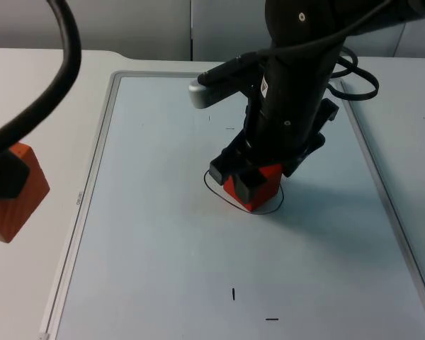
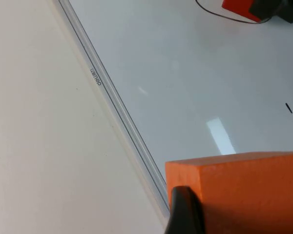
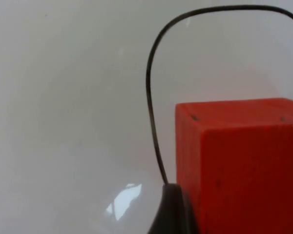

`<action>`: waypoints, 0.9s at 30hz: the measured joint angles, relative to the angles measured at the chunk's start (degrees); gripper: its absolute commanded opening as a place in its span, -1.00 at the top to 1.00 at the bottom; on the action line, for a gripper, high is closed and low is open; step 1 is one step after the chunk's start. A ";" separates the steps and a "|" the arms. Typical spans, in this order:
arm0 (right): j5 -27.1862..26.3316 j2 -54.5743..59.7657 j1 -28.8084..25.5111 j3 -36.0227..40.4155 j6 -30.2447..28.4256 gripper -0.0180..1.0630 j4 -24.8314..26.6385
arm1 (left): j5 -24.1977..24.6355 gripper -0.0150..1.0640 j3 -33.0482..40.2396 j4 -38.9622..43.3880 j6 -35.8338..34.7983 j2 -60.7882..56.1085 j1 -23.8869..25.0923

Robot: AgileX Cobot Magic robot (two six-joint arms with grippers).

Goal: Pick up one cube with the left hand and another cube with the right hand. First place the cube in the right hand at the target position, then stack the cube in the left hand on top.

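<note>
My right gripper (image 1: pixel 258 177) is part open at a red cube (image 1: pixel 258 190), which sits inside the hand-drawn black ring (image 1: pixel 214 190) at the middle of the whiteboard (image 1: pixel 163 248). The right wrist view has the same red cube (image 3: pixel 244 165) close up beside a black fingertip (image 3: pixel 172 212), with the ring line (image 3: pixel 154 122) curving around it. At the far left, my left gripper (image 1: pixel 3 180) is shut on an orange cube (image 1: pixel 18 198), held above the table beside the board's left edge. The orange cube (image 2: pixel 244 192) and a fingertip (image 2: pixel 185 212) appear in the left wrist view.
The whiteboard's silver frame (image 1: pixel 85 205) runs along the left side, with the bare table top (image 1: pixel 35 113) beyond it. Two small black marks (image 1: pixel 234 293) sit on the board near its front. The right arm's body (image 1: pixel 297 78) looms over the board's middle.
</note>
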 measured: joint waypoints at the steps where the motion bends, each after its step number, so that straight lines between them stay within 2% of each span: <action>1: 0.00 0.00 0.00 0.00 0.00 -0.26 -0.14 | 0.00 0.39 0.00 0.00 0.00 0.00 0.00; 9: 1.76 -1.12 0.00 -0.57 0.00 -0.26 -1.87 | 0.00 0.39 0.00 0.00 0.10 0.00 0.00; 13: 6.16 -6.43 0.00 -5.16 -0.42 -0.26 -2.00 | 0.00 0.39 0.00 0.00 0.10 0.00 0.00; 15: 6.72 -8.34 0.00 -6.68 -0.96 -0.26 -1.56 | 0.00 0.39 0.00 0.00 0.10 0.00 0.00; 18: 6.96 -17.95 0.00 -10.83 -4.40 -0.26 2.32 | -0.44 0.39 0.00 0.00 0.10 0.00 0.00; 23: 6.07 -28.22 0.00 -12.52 -8.09 -0.26 7.06 | -0.61 0.39 -0.28 0.00 0.10 0.00 0.00; 27: 4.30 -41.44 0.00 -12.62 -12.76 -0.26 11.77 | -0.51 0.39 -5.51 -0.11 1.44 0.00 0.00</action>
